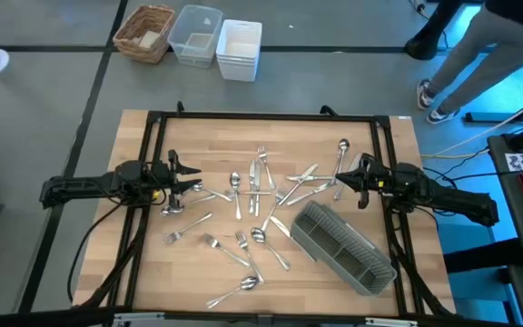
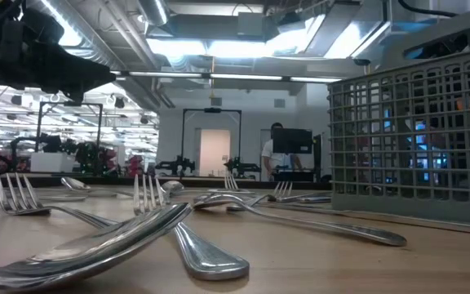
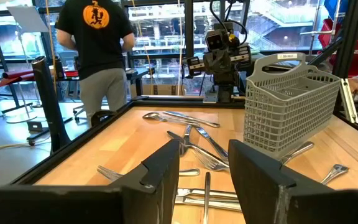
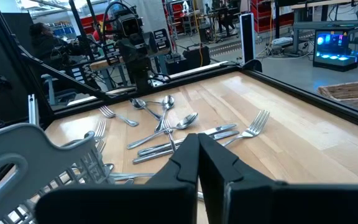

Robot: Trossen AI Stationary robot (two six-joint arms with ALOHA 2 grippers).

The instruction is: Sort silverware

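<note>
Evidently nothing grasped yet. Left gripper (image 1: 192, 184) parted and empty, poised above the table's left side, aimed across the wood toward the scattered pieces; fingers (image 3: 163, 168) spread apart with bare gap between, probably readied for a first pick. Right gripper (image 1: 350, 178) clenched tight on nothing, fingertips (image 4: 194, 152) pressed together, parked at the right edge just beside the caddy's upper end, likely waiting its turn.

Silverware (image 1: 252, 186) strewn loose over the middle of the wooden table (image 1: 207, 136): forks, spoons and knives lying flat, several crossed or overlapping near the centre, a few stragglers toward the lower left. Grey slatted caddy (image 1: 343, 245) lying at an angle on the right, well within reach of both arms, presumably the place for sorted pieces; none seen inside it.

Hard to count the pile where handles overlap. Caddy's interior only partly visible. Low view partly blocked by near handles and caddy mesh. Baskets and bins (image 1: 193, 36) beyond the table's far edge, contents unclear. A person's legs (image 1: 461, 54) cut off at the upper right.
</note>
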